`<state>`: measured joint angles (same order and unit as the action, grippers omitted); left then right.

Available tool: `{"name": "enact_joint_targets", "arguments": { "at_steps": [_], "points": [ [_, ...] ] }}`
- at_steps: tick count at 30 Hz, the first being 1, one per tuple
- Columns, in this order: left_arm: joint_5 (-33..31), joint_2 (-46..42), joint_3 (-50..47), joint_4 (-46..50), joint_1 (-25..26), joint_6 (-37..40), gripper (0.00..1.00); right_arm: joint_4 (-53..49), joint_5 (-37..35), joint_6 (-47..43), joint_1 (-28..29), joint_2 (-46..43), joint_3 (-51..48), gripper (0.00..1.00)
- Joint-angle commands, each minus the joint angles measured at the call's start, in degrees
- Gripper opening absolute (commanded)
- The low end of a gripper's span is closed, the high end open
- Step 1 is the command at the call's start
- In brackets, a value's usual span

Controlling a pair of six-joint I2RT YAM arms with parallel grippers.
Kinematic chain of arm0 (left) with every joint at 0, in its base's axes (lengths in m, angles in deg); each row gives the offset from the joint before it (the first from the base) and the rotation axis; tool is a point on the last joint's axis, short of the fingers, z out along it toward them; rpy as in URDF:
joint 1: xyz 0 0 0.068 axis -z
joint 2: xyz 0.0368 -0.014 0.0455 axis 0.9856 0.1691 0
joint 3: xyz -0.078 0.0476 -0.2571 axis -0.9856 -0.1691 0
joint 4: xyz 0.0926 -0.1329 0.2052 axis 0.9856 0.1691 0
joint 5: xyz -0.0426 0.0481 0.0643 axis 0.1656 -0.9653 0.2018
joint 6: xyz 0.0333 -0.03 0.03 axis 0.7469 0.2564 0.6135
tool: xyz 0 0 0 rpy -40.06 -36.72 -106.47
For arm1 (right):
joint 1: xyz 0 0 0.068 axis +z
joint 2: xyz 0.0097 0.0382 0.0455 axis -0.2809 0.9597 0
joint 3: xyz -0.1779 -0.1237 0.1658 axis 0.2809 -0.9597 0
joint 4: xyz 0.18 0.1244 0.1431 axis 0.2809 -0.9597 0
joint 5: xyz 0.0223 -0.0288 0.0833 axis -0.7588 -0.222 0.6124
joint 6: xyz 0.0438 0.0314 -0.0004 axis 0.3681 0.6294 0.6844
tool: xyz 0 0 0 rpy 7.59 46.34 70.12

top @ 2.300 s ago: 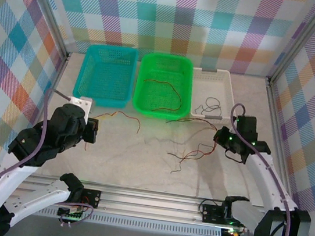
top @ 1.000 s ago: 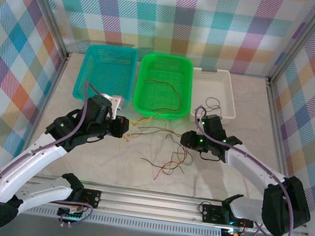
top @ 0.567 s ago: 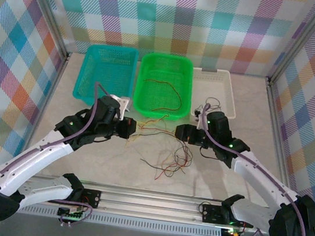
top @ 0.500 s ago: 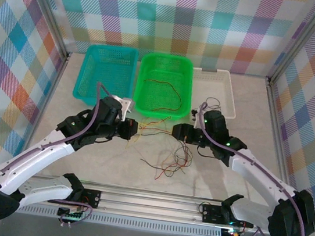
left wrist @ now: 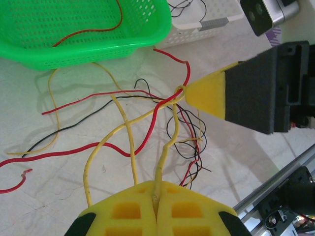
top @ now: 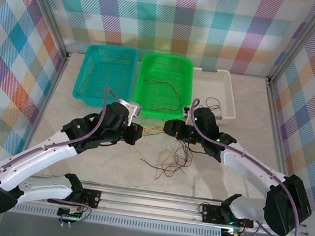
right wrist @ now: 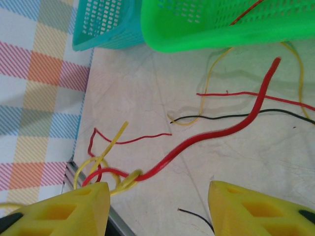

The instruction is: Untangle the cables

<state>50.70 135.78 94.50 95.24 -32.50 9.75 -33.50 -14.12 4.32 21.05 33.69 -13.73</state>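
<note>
Plaid walls, pale bench [top: 137, 180]. I am pinching a yellow cable [left wrist: 162, 162] in my pressed-together left end effector [left wrist: 156, 196]. My right end effector [right wrist: 157, 209] is hovering spread at the tangled cables [top: 173, 155] near the green basket [top: 166, 66]. Next, probably, gripping the red cable [right wrist: 197, 140] and pulling apart.

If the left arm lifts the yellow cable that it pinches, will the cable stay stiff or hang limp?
Probably limp: the yellow cable curves loosely where it lies. Likely very light, being so thin. It may drag along the red cable crossing it.
</note>
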Motion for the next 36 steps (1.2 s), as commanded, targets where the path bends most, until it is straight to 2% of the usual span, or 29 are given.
{"name": "enact_joint_targets", "arguments": {
  "at_steps": [1,6,13,16,20,23,27,31,36],
  "points": [
    [-1.6,-0.6,-0.8,-1.0,1.4,-0.5,0.00,1.4,-2.5,1.1,0.3,-0.6,1.5,0.56],
    [-1.5,-2.2,-1.6,-1.9,2.7,-0.3,0.00,0.8,-4.9,2.0,0.3,-0.7,1.4,0.56],
    [-1.8,-3.8,-3.0,-2.3,4.3,0.3,0.00,0.4,-8.0,3.2,0.3,-0.6,2.1,0.48],
    [-1.7,-4.7,-3.7,-2.8,4.9,0.6,0.00,0.2,-8.4,3.7,0.3,-0.1,2.4,0.38],
    [-1.2,-5.8,-4.4,-3.7,5.3,0.8,0.00,0.4,-8.3,4.0,0.3,0.3,2.6,0.29],
    [-1.6,-6.0,-4.3,-3.0,5.5,1.2,0.00,-0.7,-8.9,3.8,0.3,-0.2,2.8,0.16],
    [-4.4,-7.1,-3.0,0.9,5.5,2.9,0.00,-5.4,-14.0,2.1,0.2,-3.3,3.2,0.01],
    [-9.7,-9.2,-0.9,7.9,5.5,4.6,0.00,-14.2,-20.8,-0.9,-1.1,-7.7,4.7,0.00],
    [-17.5,-12.1,2.8,17.5,5.4,5.6,0.00,-24.2,-25.0,-4.8,-6.9,-13.7,5.7,0.00]
  ]
}}
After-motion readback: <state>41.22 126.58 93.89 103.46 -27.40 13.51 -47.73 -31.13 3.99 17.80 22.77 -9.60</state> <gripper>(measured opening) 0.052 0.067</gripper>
